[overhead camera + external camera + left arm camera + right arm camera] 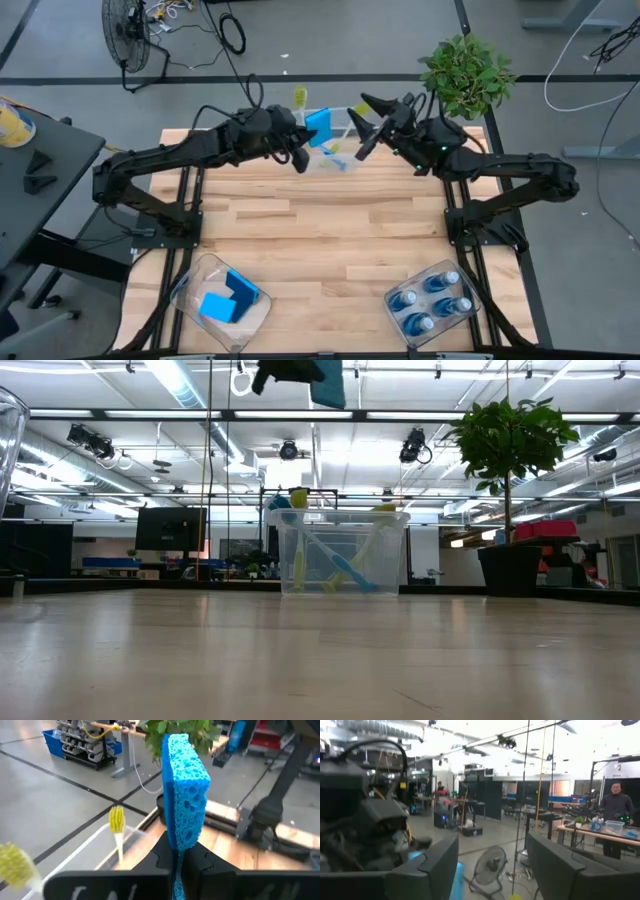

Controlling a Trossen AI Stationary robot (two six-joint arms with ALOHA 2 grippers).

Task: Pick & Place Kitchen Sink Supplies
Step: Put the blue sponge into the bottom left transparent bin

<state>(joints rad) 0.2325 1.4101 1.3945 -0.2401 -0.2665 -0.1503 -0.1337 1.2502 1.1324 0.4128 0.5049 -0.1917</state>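
Observation:
My left gripper [308, 135] is shut on a bright blue sponge [319, 124] above the clear bin [335, 160] at the table's far edge. In the low view the sponge [327, 382] shows high over that bin [340, 552]. Two yellow-green brushes [298, 550] and one blue brush [350, 570] stand in the bin, leaning on its walls. My right gripper [358, 122] is open and empty, just right of the sponge over the same bin. Other sponges [228, 296] lie in the near-left bin. Blue bottles [432, 300] stand in the near-right bin. My left gripper pinches the sponge by one short end [181, 842] between its two fingers [210, 865], which press on the two broad faces. The rest of the sponge [185, 790] juts out past the fingertips. It is lifted clear, high over the brush bin.
A potted plant [466, 72] stands at the table's far right corner, close behind my right arm. Bare wood [320, 240] lies between the far bin and the two near bins. The two grippers are close together. A person [616, 807] stands far off in the room.

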